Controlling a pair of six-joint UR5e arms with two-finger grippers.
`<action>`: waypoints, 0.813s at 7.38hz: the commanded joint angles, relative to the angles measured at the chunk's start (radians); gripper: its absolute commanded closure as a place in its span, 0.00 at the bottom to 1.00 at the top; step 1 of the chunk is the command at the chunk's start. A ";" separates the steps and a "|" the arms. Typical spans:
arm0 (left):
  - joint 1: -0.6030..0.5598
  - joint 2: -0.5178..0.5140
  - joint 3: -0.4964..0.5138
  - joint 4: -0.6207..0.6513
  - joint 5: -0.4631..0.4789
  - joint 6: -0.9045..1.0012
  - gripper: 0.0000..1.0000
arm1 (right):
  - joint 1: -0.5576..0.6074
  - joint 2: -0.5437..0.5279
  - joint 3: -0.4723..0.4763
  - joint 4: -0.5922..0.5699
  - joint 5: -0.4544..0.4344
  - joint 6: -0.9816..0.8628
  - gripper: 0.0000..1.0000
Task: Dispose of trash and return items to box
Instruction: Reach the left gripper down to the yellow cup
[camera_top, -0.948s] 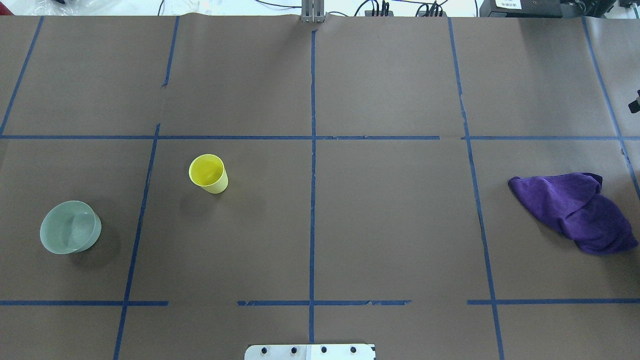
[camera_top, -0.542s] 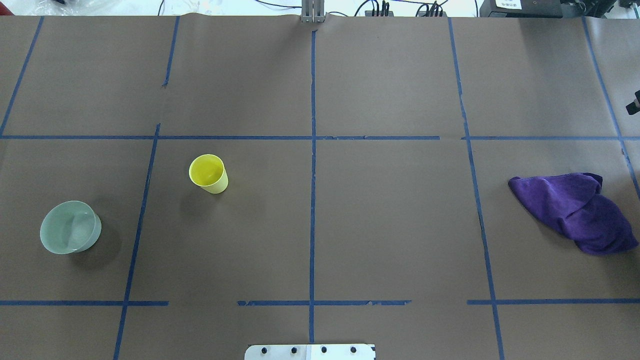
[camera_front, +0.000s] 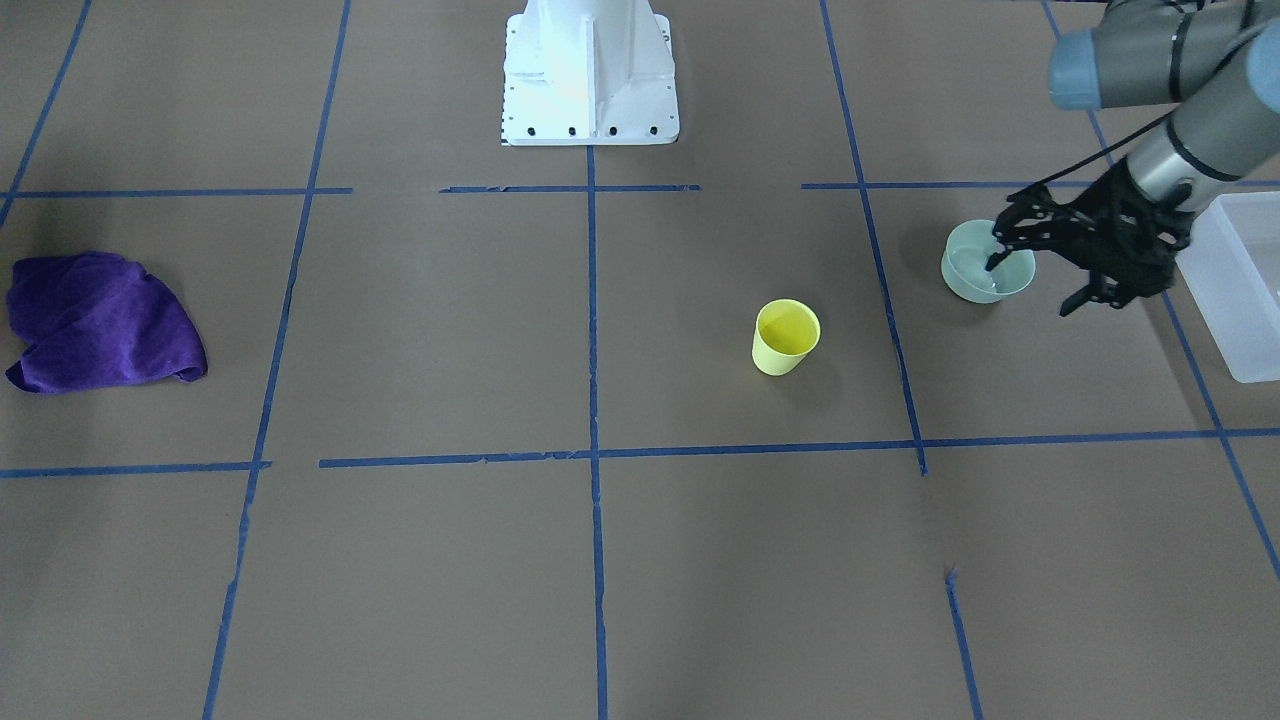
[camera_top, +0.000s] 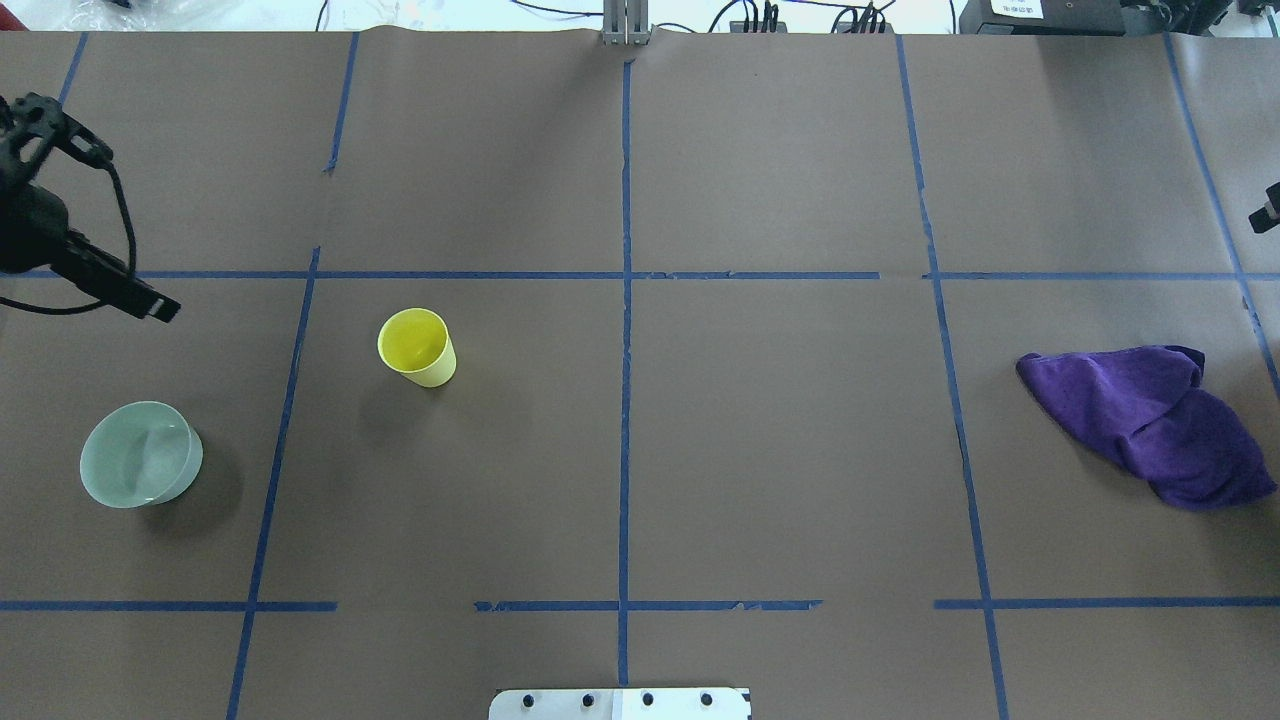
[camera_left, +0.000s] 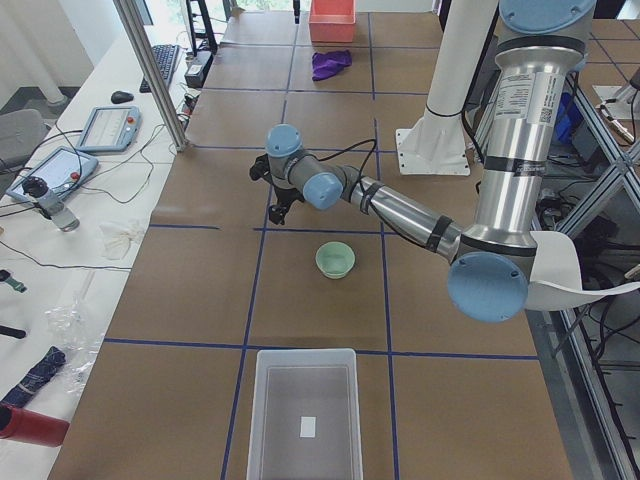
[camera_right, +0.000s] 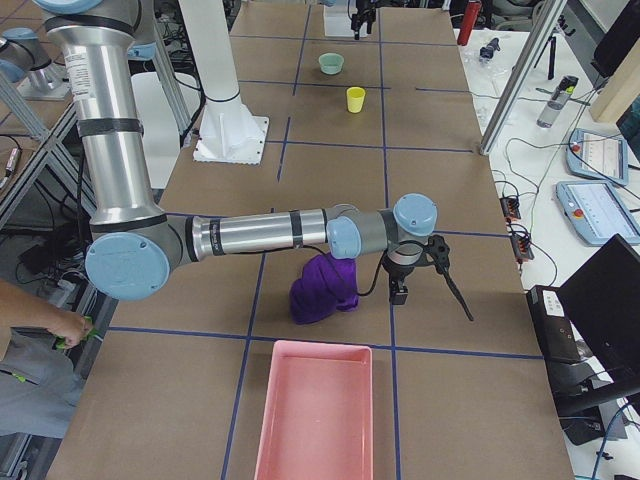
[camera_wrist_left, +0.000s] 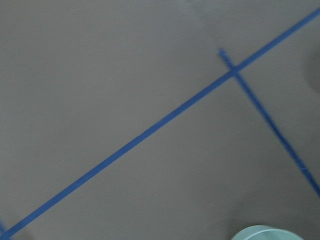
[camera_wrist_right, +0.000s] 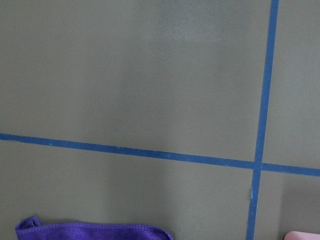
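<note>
Since the earlier overhead frames, the left gripper (camera_front: 1030, 288) has been brought into that view at the left edge of the bench (camera_top: 780, 450), where no gripper was seen before. The yellow cup (camera_top: 417, 347), the pale green bowl (camera_top: 140, 455) and the purple cloth (camera_top: 1150, 420) are found unmoved. The gripper's two fingers are held wide apart and nothing is gripped between them. It is carried above the bench toward the left end, farther from the robot's edge than the bowl and well apart from the cup.

The yellow cup is seen standing upright, mouth up, on the left half of the bench. It is roughly midway between the robot's edge and the operators' edge, and nearer the middle tape line (camera_top: 625, 400) than the left end. It is small and of smooth plastic, tapered from a wide round rim to a narrower base. The outer wall is pale yellow and the inside a brighter, deeper yellow. It is set apart from the bowl.

The box (camera_left: 290, 390), a frosted translucent white bin with straight walls, is set at the bench's left end, beyond the bowl. A small white patch is shown on its floor. The cloth lies crumpled near the right end, and a pink tray (camera_right: 315, 420) is placed at that end's edge. The right gripper (camera_right: 432, 300) is held above the bench just beside the cloth; whether its fingers are parted cannot be told.
</note>
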 joint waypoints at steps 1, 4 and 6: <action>0.166 -0.083 -0.013 -0.039 0.057 -0.472 0.00 | -0.002 -0.005 0.000 0.000 0.000 0.000 0.00; 0.249 -0.180 0.054 -0.031 0.189 -0.725 0.00 | -0.003 -0.012 -0.008 0.000 0.000 -0.001 0.00; 0.251 -0.195 0.093 -0.033 0.201 -0.724 0.00 | -0.005 -0.012 -0.011 0.000 0.000 -0.001 0.00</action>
